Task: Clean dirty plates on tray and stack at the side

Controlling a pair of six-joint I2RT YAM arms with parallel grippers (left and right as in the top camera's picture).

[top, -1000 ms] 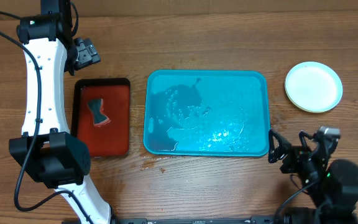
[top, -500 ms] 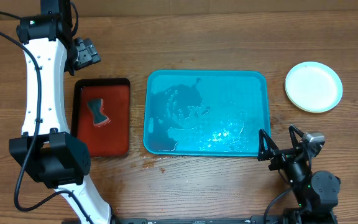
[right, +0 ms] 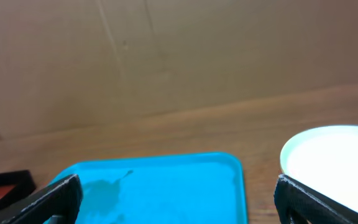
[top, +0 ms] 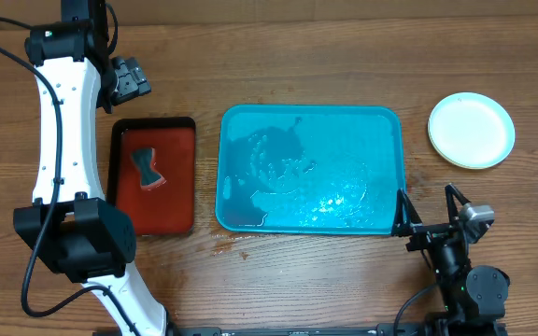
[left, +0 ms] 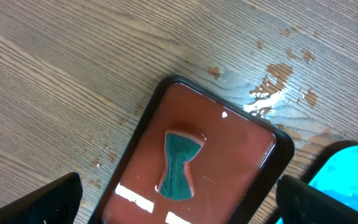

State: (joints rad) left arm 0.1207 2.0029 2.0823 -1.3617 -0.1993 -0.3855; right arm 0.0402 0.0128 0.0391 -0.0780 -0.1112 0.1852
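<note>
Two trays and one stack of plates (top: 472,130) stand on the wooden counter (top: 344,56).

Overhead view:
- The turquoise tray (top: 381,126), at the centre of the counter, holds a film of water with a darker wet patch at its left end.
- The red tray (top: 180,201), just left of it and not touching, holds reddish liquid and one teal hourglass sponge (top: 146,168).
- The plates lie on the counter off the turquoise tray, to the right of its far right corner. They show as one round white face with a pale rim, so the count cannot be told.
- Droplets (top: 227,245) mark the counter at the turquoise tray's near left corner.
- The left gripper (top: 129,82) hangs beyond the red tray.
- The right gripper (top: 426,213) sits at the turquoise tray's near right corner, fingers spread wide.

Left wrist view: the fingers (left: 51,199) are wide apart and grip nothing. The red tray lies below with the sponge in its liquid, and a turquoise corner shows at lower right.

Right wrist view: the fingers (right: 48,199) are wide. The turquoise tray lies ahead, with the plates to its right and a corner of the red tray at far left.
</note>
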